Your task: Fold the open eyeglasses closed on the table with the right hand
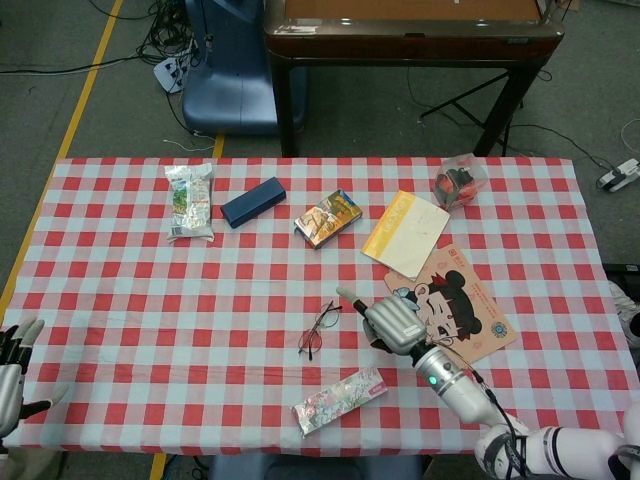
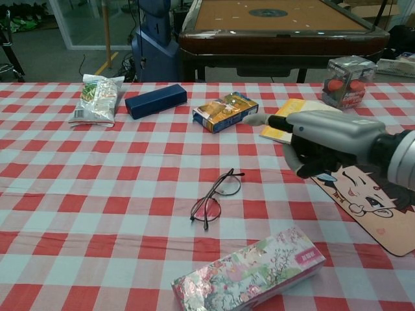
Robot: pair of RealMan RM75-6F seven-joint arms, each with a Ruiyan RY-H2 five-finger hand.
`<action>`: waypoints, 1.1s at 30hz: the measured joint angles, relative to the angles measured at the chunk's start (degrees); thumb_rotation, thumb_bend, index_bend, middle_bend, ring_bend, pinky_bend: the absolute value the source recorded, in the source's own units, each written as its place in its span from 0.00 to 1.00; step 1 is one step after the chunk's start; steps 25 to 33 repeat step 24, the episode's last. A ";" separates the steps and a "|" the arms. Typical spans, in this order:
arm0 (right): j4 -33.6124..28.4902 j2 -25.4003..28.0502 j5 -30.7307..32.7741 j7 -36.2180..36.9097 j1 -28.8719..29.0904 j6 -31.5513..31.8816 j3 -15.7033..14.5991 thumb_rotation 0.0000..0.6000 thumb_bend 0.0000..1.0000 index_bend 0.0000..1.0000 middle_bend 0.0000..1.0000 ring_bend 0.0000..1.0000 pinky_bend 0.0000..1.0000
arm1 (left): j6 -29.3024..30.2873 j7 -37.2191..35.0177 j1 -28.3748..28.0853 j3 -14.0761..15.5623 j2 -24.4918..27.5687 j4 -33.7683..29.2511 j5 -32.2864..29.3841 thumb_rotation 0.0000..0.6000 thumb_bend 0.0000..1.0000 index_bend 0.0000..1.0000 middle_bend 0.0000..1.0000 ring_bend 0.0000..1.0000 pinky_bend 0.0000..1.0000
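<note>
Chest view showed your right hand [image 2: 324, 146] raised above the table [image 2: 78, 188], off to the right of the glasses [image 2: 214, 194] and clear of them. Its fingers [image 2: 311, 159] were curled in under the palm with nothing in them, while one digit stuck out straight to the left. In the head view the same hand [image 1: 392, 322] sat just right of the glasses [image 1: 318, 328], not touching, overlapping the left edge of the cartoon mat [image 1: 460, 310].

The glasses lay on the checked cloth near the middle of the front half of the table. One thin arm stuck out from the frame towards the far right and one lens lay at the far right, the other at the near left. I could not tell from either view whether the arms were fully folded; they looked at least partly open.

A flowered flat box [image 2: 249, 269] lay near the front edge, just in front of the glasses and apart from them. Across the back of the table you had a snack bag [image 2: 96, 97], a dark blue case [image 2: 155, 100], an orange carton [image 2: 225, 110], a yellow notebook [image 1: 405, 232] and a clear packet with red pieces [image 2: 347, 81].

Your left hand [image 1: 15, 365] showed only in the head view, at the near left corner off the table edge, fingers spread and grasping nothing.
</note>
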 measured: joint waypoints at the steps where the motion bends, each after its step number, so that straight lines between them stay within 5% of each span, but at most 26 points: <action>1: -0.70 0.97 -0.09 -0.77 -0.88 1.43 -0.21 1.00 0.77 0.00 0.88 0.93 0.93 | 0.02 0.05 -0.08 -0.04 0.00 -0.10 0.11 1.00 0.16 0.00 0.00 0.00 0.00; 14: -5.05 11.31 -2.22 -4.00 -15.08 18.90 -4.25 1.00 0.63 0.00 0.33 0.34 0.53 | 0.62 1.44 -0.76 -0.42 0.24 -1.75 1.06 1.00 0.16 0.00 0.00 0.00 0.00; 24: -3.17 13.80 -4.18 -0.07 -23.35 27.37 -4.50 1.00 0.63 0.00 0.30 0.31 0.51 | 1.60 2.65 -0.97 -0.35 0.58 -3.63 2.34 1.00 0.16 0.00 0.00 0.00 0.00; 33: -3.17 13.80 -4.18 -0.07 -23.35 27.37 -4.50 1.00 0.63 0.00 0.30 0.31 0.51 | 1.60 2.65 -0.97 -0.35 0.58 -3.63 2.34 1.00 0.16 0.00 0.00 0.00 0.00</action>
